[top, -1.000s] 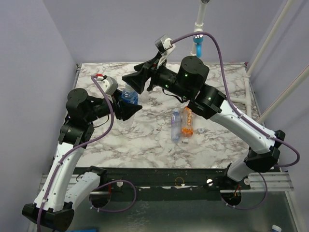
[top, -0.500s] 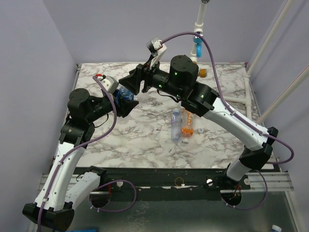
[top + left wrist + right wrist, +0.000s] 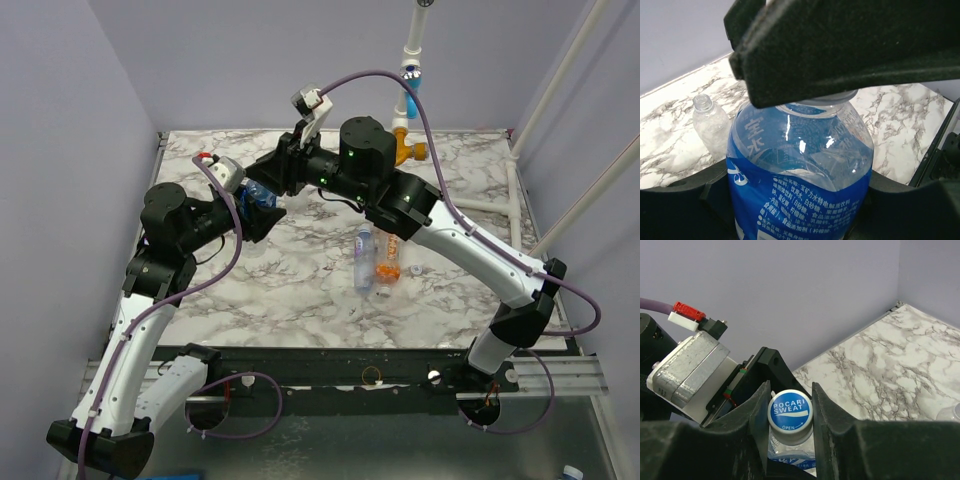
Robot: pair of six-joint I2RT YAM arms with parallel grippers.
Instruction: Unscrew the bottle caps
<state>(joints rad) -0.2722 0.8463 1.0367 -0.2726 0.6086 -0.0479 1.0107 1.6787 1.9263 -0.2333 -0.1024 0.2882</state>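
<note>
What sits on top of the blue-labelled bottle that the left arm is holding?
Its cap, white-sided with a blue printed top, with the right end effector closed on it, one finger on each side. The neck thread of the blue-labelled bottle is covered by the cap.

Worktop [image 3: 300, 295]: white marble-look w/ grey veins, rectangular. Walls [image 3: 80, 110] plain pale lavender on left, back & right, closing in the far corners. Light even, no hard shadows. Black rail [image 3: 330, 362] runs along the near edge. Below it a grey surface [image 3: 400, 440], floor or shelf, can't tell. White pipe [image 3: 412, 40] stands upright at the far edge, right of centre, w/ blue fitting [image 3: 410, 98] & orange fitting [image 3: 415, 150] lower down. Two white poles [image 3: 565, 75] slant up by the far-right corner.
</note>
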